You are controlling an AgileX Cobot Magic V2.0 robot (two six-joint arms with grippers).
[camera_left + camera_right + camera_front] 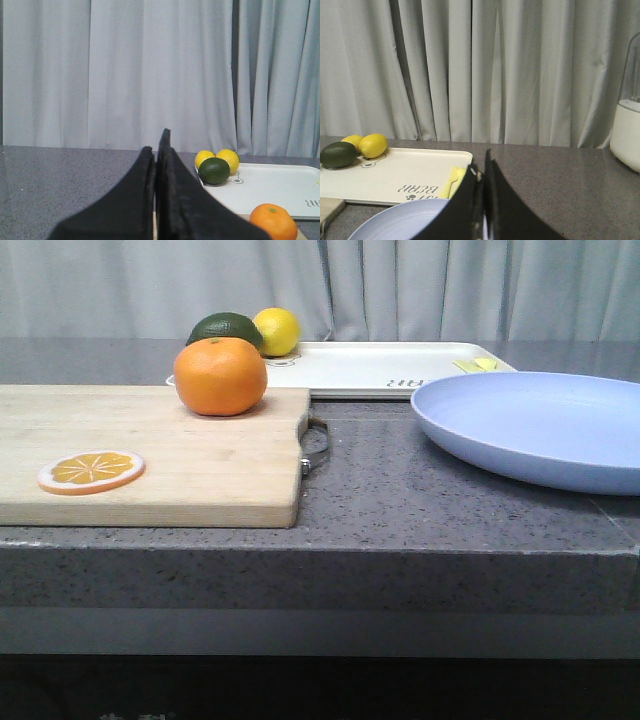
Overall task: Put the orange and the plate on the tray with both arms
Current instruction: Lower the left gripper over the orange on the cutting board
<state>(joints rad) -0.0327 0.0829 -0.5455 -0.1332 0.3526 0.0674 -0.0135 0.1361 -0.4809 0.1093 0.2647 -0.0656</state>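
The orange sits on the far part of a wooden cutting board; it also shows in the left wrist view. The pale lavender-blue plate lies on the counter at the right, also seen in the right wrist view. The white tray lies behind them, also in the left wrist view and the right wrist view. My left gripper is shut and empty, left of the orange. My right gripper is shut and empty, over the plate's near side. Neither gripper shows in the front view.
A flat orange slice lies on the board's near left. A green avocado and yellow lemons sit at the tray's far left corner. A yellow utensil lies on the tray. A white-based jar stands at far right.
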